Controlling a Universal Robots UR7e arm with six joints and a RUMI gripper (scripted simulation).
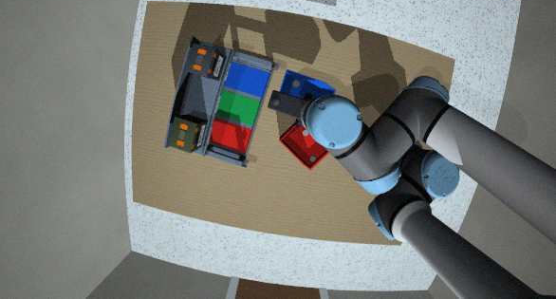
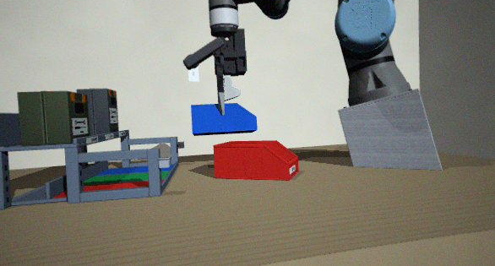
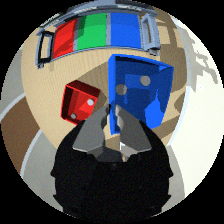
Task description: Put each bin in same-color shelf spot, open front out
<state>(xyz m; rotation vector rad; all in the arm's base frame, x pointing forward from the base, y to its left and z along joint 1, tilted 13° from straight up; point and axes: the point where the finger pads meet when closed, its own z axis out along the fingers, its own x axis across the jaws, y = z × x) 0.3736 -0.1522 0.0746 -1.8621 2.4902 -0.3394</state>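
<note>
The blue bin hangs roughly level in the air, its low, slanted front pointing away from the shelf. Two round grey parts show inside it. My gripper is shut on the bin's side wall. The red bin stands upright on the table, turned at an angle in the top view, with two round parts visible. The shelf has a blue mark, a green mark and a red mark, with no bin on them.
A grey box and a green box stand on the shelf's upper board. Side rails and posts bound both ends of the marked level. The red bin stands beside and below the held bin.
</note>
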